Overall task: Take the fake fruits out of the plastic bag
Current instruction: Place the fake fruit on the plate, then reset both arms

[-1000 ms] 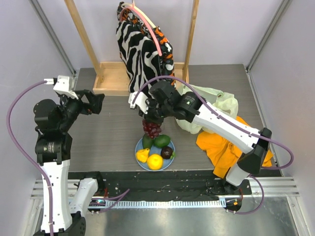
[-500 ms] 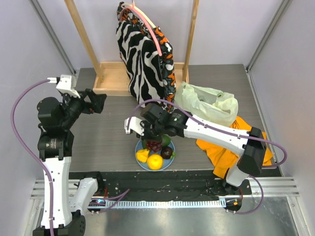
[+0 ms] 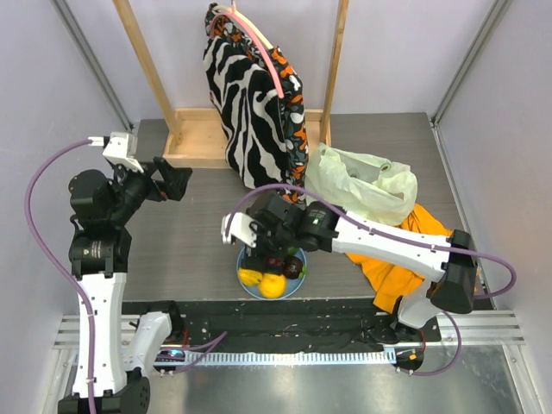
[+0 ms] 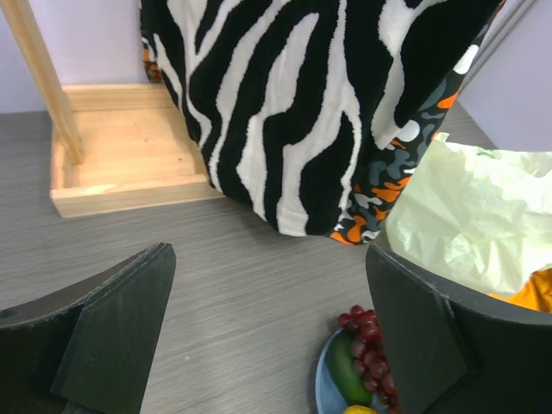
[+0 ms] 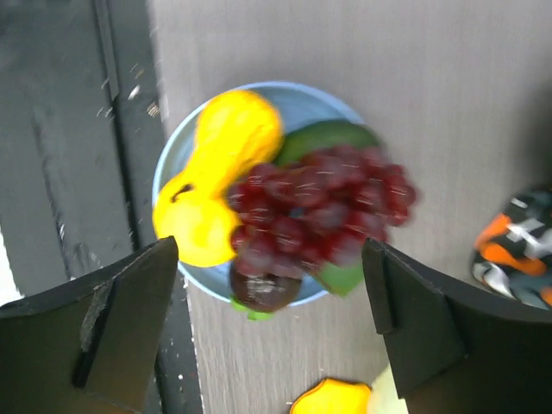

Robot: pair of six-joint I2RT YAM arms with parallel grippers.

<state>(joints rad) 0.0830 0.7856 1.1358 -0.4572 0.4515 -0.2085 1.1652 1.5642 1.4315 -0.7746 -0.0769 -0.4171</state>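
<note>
Now my right gripper (image 5: pixel 272 319) has come down and let go, fingers wide apart, so the grapes (image 5: pixel 319 211) lie on the blue plate (image 5: pixel 323 108) with the other fruits (image 5: pixel 226 142), out of the bag (image 3: pixel 362 183), and that one is done.

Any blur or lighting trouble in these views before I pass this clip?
Right wrist: the grape bunch and blue plate are smeared, likely motion blur. Left wrist: sharp, the zebra garment crisp. Top external: even light, no glare, soft shadows only.
</note>
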